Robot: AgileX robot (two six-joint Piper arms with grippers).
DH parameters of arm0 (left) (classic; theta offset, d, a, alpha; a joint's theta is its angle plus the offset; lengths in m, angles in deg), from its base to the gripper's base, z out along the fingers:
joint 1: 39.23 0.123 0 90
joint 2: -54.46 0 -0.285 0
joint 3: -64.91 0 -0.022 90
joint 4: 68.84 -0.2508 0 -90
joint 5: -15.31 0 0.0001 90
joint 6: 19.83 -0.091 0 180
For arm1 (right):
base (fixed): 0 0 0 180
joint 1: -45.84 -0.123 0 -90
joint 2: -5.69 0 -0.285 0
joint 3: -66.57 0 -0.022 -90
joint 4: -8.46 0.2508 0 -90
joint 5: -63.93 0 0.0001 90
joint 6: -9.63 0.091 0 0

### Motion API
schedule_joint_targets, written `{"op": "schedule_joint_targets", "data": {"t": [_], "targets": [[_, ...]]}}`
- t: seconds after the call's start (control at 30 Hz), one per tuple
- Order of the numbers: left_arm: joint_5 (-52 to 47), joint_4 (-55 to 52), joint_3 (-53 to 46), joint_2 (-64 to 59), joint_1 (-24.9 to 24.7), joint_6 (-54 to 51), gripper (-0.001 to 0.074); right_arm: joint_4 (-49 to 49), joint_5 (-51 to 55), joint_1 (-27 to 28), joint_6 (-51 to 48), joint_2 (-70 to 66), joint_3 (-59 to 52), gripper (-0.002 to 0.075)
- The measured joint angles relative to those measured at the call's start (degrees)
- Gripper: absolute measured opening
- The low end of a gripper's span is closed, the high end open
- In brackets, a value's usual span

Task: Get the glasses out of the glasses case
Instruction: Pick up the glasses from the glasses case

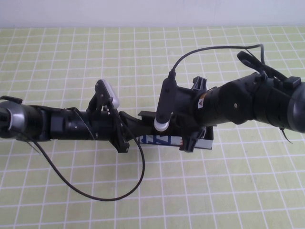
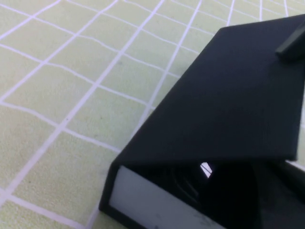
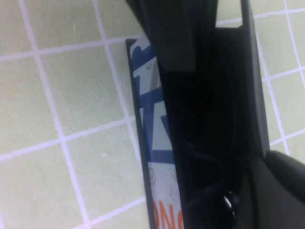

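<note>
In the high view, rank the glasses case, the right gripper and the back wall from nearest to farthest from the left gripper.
1. The glasses case, right at the tip of the left gripper, mid-scene.
2. The right gripper, over the case's right end.
3. The back wall, at the far side, behind both arms.

Glasses case (image 1: 162,139) mostly masked by both arms in high view; only part of its printed white front shows. Glasses (image 3: 205,157) barely discernible in the dark interior. Left end effector (image 1: 131,131) and right end effector (image 1: 188,136): fingertips hidden.
</note>
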Motion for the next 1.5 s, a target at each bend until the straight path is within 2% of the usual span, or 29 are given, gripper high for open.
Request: {"op": "schedule_joint_targets", "data": {"t": [0.13,0.3,0.37,0.43,0.53,0.6,0.7,0.9,1.23,1.5], "targets": [[0.07,0.51,0.0,-0.22,0.0,-0.55,-0.0004,3.97,0.12,0.0,0.0,1.25,0.0,0.0029],[0.12,0.87,0.0,-0.22,0.0,-0.62,-0.0004,16.64,5.15,0.0,0.22,6.97,0.0,0.0181],[0.22,0.89,0.0,-0.25,0.0,-0.62,-0.0004,22.55,10.14,0.0,1.49,9.15,0.0,0.0197],[0.22,0.89,0.0,-0.35,0.0,-0.62,-0.0004,26.36,15.28,0.0,4.94,10.32,0.0,0.0175],[0.22,1.02,0.0,-0.47,0.0,-0.62,-0.0004,27.76,20.4,0.0,12.29,10.0,0.0,0.0084],[0.22,1.12,0.0,-0.47,0.0,-0.62,-0.0004,26.24,21.54,0.0,17.43,8.56,0.0,0.0022],[0.22,1.12,0.0,-0.47,0.0,-0.62,-0.0004,21.85,20.08,0.0,25.39,5.7,0.0,-0.0005],[0.22,1.12,0.0,-0.47,0.0,-0.62,-0.0004,14.5,16.07,1.96,35.0,-0.18,3.24,-0.0015],[0.22,0.96,0.0,-0.47,0.0,-0.65,-0.0004,14.2,16.7,7.79,38.85,-8.27,16.83,-0.0016],[0.22,0.49,0.0,-0.47,0.0,-0.74,-0.0004,14.19,23.04,10.46,40.57,-17.63,25.75,-0.0017]]}}
